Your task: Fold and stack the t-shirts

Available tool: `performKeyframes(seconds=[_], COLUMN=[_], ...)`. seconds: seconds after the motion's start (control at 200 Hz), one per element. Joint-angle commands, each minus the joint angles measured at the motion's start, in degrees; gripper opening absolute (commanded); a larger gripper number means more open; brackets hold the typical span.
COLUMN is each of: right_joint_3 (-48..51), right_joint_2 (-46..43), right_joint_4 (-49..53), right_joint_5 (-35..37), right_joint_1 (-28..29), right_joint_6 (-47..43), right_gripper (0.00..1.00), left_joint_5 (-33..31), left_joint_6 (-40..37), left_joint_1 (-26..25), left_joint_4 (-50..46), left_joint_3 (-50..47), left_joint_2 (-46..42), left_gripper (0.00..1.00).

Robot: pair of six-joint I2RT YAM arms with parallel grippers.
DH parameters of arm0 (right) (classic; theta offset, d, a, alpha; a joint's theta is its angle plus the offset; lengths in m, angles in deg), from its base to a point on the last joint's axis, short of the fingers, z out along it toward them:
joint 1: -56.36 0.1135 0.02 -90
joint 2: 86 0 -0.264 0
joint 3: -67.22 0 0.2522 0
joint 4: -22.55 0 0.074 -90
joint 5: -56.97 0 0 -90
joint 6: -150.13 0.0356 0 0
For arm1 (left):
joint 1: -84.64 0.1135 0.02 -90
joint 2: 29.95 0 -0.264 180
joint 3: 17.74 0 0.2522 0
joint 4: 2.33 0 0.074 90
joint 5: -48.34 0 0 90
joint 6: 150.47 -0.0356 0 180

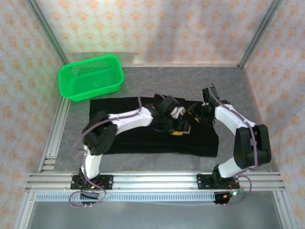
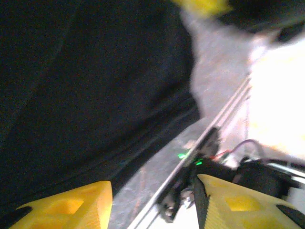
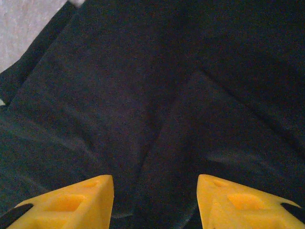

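Observation:
A black t-shirt lies spread flat across the middle of the grey table. Both arms reach over its right half. My left gripper hovers above the cloth with its yellow fingers apart. In the blurred left wrist view, the left gripper has nothing between its fingers; the dark shirt sits at the left with bare table beside it. My right gripper is over the shirt's upper right part. In the right wrist view it stands open just above creased black cloth, holding nothing.
A bright green mesh basket stands at the table's back left corner. Aluminium rails run along the near edge and the left side. Patterned walls close in the back and sides. The right arm's base shows in the left wrist view.

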Motion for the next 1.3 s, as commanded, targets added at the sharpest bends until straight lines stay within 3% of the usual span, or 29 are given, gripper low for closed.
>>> performKeyframes(seconds=[0.0, 0.18, 0.51, 0.6, 0.731, 0.846, 1.086, 1.296], right_joint_3=[-2.9, -5.0, -8.7, -10.2, -10.3, -7.7, 2.8, 9.3], right_joint_2=[2.5, 6.0, 10.8, 12.5, 13.8, 11.7, -1.9, -8.6], right_joint_4=[4.7, 5.6, 10.2, 10.9, 11.6, 9.3, 4.2, 3.6], right_joint_5=[1.8, 3.0, 6.1, 7.1, 8.2, 8.8, 11.7, 12.5], right_joint_1=[1.9, 4.2, 6.8, 7.4, 7.8, 7.8, 7.8, 7.8], right_joint_6=[-1.0, 0.5, 1.6, 1.1, 0.9, 1.9, 5.7, 9.5], right_gripper=[0.5, 0.51, 0.45, 0.4, 0.2, 0.0, 0.0, 0.0], left_joint_5=[-5.9, -7.8, -9.9, -9.9, -10.0, -10.1, -9.6, -8.2], left_joint_6=[-3.2, -1.8, -1.4, -1.5, -1.5, -0.9, 0.8, 0.5], left_joint_1=[3.8, 10.4, 12.0, 12.1, 12.3, 12.4, 12.8, 12.8], left_joint_4=[-3.6, -2.9, 1.3, 1.6, 2.0, 3.1, 5.4, 5.7], left_joint_3=[0.1, -4.8, -5.9, -5.8, -6.3, -7.7, -10.0, -10.1], left_joint_2=[-7.9, -9.3, -4.8, -3.4, -1.8, 0.5, 3.2, 4.3], left_gripper=[0.52, 0.54, 0.53, 0.53, 0.52, 0.52, 0.5, 0.5])
